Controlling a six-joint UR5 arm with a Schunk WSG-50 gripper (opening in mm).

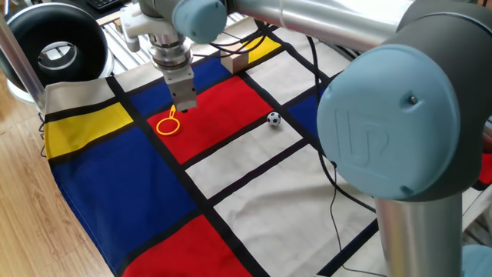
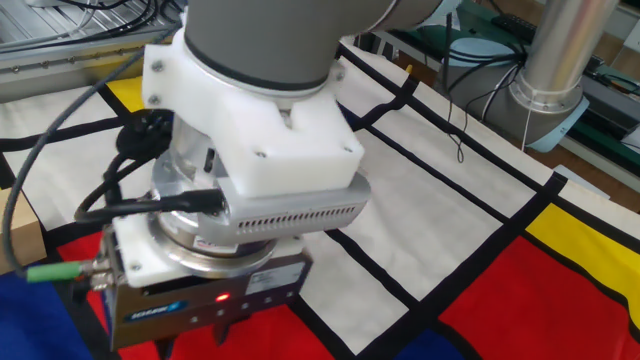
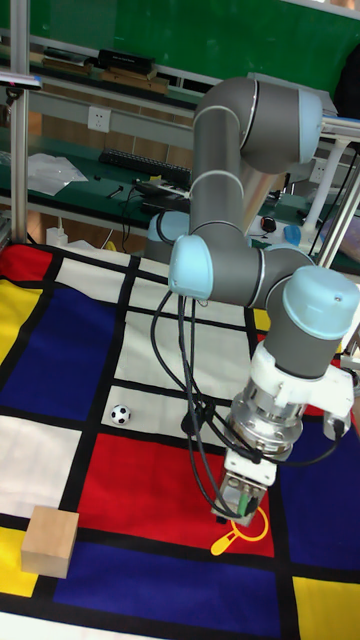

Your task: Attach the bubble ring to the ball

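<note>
Two views show bubble ring (image 1: 168,125) and ball (image 1: 274,118); gripper (image 1: 184,108) opening can't be told

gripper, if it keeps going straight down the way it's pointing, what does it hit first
Most likely the bubble ring: the gripper points down at its handle end on the red patch of the cloth. Depth is unclear, so it could land on the cloth just beside it.

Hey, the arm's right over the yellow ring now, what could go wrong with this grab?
The bubble ring is thin and lies flat on the cloth, so the gripper, hovering at its handle end, may pinch fabric or slip off the handle. A nudge could also knock the ring askew. The ball sits loose and apart, so it may roll when the ring reaches it.
</note>
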